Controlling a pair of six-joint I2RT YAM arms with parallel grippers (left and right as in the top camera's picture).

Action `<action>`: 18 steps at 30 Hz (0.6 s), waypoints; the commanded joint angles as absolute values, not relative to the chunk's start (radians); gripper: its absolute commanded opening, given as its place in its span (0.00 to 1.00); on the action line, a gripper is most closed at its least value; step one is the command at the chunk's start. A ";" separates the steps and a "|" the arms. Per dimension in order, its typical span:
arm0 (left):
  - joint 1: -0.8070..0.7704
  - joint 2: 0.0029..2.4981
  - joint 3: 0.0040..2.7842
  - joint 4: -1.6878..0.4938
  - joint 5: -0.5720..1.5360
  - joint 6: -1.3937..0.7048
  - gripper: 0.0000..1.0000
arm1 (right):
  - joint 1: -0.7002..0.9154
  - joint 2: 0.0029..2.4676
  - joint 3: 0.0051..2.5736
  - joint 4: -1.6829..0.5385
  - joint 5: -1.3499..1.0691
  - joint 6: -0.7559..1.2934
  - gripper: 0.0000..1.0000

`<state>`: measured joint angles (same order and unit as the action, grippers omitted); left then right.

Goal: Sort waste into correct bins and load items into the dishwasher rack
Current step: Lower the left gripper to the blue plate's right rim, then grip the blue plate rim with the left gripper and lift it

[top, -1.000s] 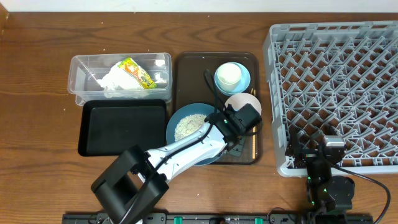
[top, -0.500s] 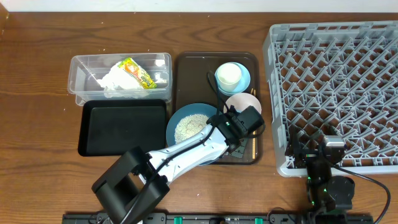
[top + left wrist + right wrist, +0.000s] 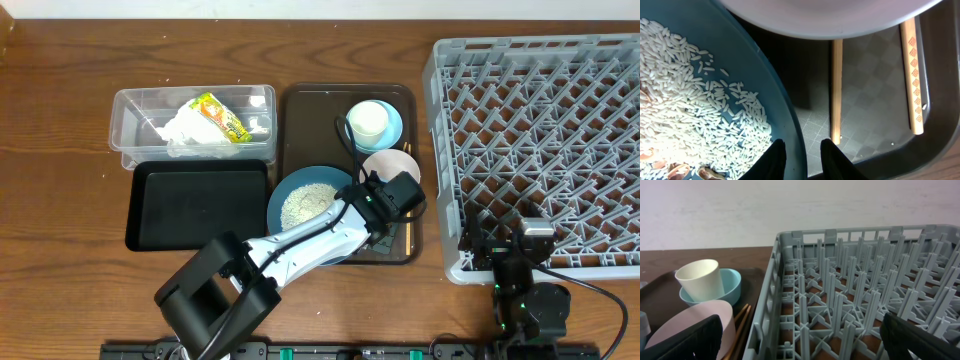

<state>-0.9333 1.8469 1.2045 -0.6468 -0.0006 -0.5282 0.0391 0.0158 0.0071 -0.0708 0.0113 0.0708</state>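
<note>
- Blue plate (image 3: 747,65) is the piece in hand: the left gripper (image 3: 802,155) has its jaws set narrow astride the plate's right rim, one finger (image 3: 776,157) over the plate and the other outside it. Whether they already pinch the rim cannot be told.
- A rim hold makes sense, since a flat plate offers nothing else to grasp.
- Rice (image 3: 685,100) covers the plate's middle, so it probably has to be tipped into a bin before racking.
- Chopsticks (image 3: 836,90) lie just beside the outer finger on the brown serving tray (image 3: 870,125), and the white bowl (image 3: 830,15) sits close by, so there is little room to work.
- Cream cup (image 3: 367,120) stands inside the light-blue bowl (image 3: 393,138) at the tray's far end.
- Napkin (image 3: 185,130) and snack wrapper (image 3: 222,118) lie in the clear tub (image 3: 135,105); the black tray (image 3: 200,210) below it holds nothing.
- Right gripper (image 3: 800,340) hangs with jaws spread wide at the near corner of the grey rack (image 3: 540,130), likely waiting to receive dishes.
</note>
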 commanded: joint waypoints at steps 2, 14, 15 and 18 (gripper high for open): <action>-0.936 1.857 1.195 -0.649 -0.020 -0.541 0.25 | 0.047 0.016 0.005 -0.075 0.010 0.073 0.99; -0.936 1.857 1.195 -0.649 -0.020 -0.540 0.22 | 0.047 0.016 0.005 -0.075 0.010 0.073 0.99; -0.936 1.857 1.195 -0.649 -0.020 -0.540 0.20 | 0.047 0.016 0.005 -0.075 0.010 0.073 0.99; -0.936 1.857 1.195 -0.649 -0.020 -0.540 0.19 | 0.047 0.016 0.005 -0.075 0.010 0.073 0.99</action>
